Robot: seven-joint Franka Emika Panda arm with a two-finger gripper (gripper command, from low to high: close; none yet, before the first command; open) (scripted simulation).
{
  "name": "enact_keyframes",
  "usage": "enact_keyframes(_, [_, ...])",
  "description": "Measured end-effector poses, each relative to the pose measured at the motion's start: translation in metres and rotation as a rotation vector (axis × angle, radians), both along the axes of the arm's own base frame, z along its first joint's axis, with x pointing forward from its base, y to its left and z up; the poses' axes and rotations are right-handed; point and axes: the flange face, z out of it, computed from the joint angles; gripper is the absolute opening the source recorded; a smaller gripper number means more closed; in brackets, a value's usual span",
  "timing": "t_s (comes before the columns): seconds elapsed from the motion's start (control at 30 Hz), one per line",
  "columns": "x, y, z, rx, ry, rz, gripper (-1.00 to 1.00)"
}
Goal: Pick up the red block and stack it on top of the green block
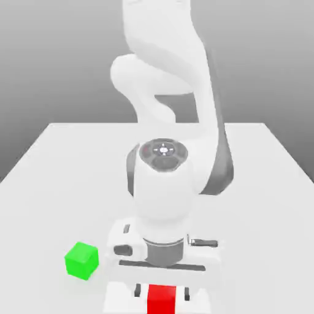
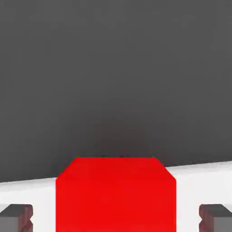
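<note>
Green block [image 1: 81,260] sits on table [image 1: 55,159], to exterior view's left of red block [image 1: 162,299], apparently btwn gripper [image 1: 160,293] fingers.

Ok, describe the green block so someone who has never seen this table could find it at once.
Start at the white table and the big white robot arm bending down over its near edge. On the exterior view's left of the arm's hand, standing alone on the tabletop, is the green block. It is a small bright green cube; the one other cube, the red block, sits under the hand.

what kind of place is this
Likely a simulated tabletop test scene: a plain white table against a blank grey backdrop, with only a robot arm, a red block and a green block.
</note>
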Motion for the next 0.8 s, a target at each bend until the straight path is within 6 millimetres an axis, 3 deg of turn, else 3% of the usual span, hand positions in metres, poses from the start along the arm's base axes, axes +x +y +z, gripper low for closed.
enact_keyframes(0.17, [0.0, 0.0, 0.001, 0.0, 0.0, 0.0, -1.0])
enact_keyframes(0.33, [-0.001, -0.003, 0.057, 0.001, 0.0, -0.017, -1.0])
enact_keyframes(0.57, [-0.033, -0.073, 0.079, 0.005, 0.0, -0.476, -1.0])
enact_keyframes(0.8, [-0.08, -0.147, 0.093, 0.004, -0.001, -0.99, -1.0])
